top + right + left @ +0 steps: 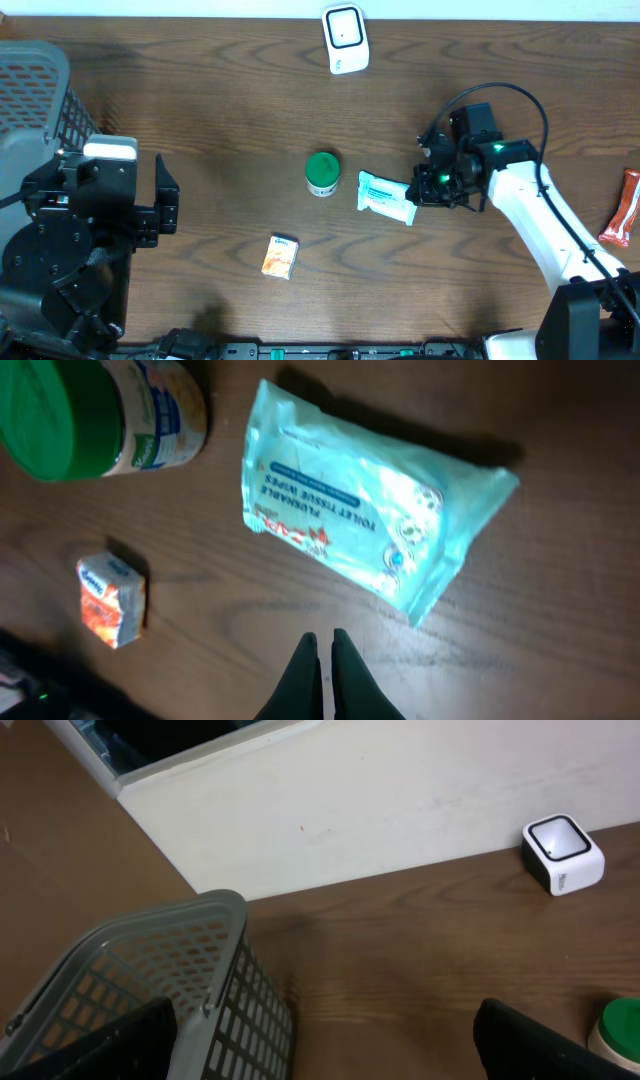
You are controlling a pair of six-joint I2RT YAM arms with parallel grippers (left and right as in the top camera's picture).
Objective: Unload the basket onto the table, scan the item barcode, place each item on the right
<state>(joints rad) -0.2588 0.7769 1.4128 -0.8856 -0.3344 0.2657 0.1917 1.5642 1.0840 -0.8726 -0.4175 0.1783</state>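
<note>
Lying just beside the right gripper [322, 645], tissue pack [360, 525]

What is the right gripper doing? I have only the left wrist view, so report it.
Observer: The right gripper is shut and holds nothing, its tips next to a pale blue plastic tissue pack.
Operator: Give me the pack's neighbour.
Observer: A green-lidded round jar stands to the pack's left, apart from it.
Operator: Name another item on the table.
Observer: A small orange-and-white carton lies nearer the front edge, left of the jar.
</note>
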